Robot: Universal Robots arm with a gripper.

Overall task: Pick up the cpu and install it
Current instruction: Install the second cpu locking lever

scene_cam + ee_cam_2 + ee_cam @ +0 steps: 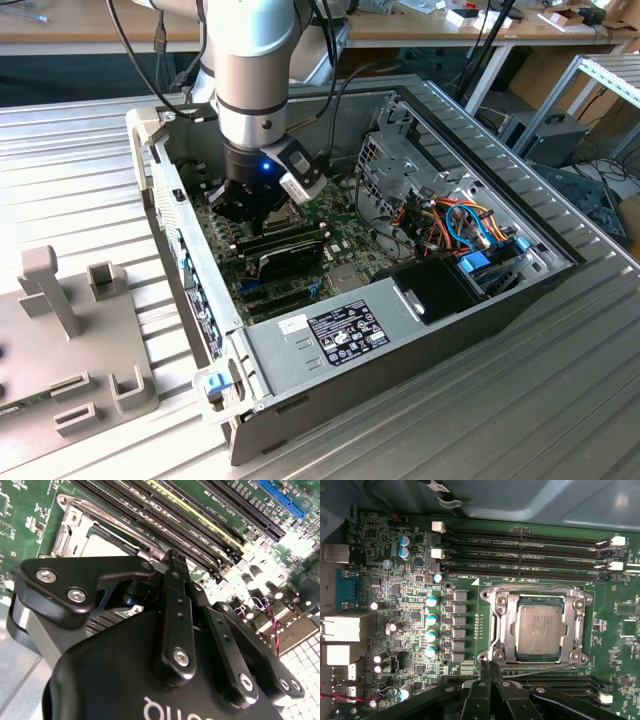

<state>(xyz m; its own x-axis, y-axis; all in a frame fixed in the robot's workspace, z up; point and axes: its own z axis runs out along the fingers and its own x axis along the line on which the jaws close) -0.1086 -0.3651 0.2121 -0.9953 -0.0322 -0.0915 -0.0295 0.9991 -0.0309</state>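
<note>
Already seated: cpu (538,629) in socket (496,630), gripper (489,672) clenched empty just beside; install step, needs frame latching.

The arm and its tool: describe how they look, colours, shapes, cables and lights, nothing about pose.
The arm is a thick silver-grey cylinder with a dark band near its lower end. Below it sits a black wrist section carrying a small blue light, and a white-and-black module is mounted at its side. Black cables run along the arm. The tool is matte black, built of linked bars joined with silver screws.
</note>
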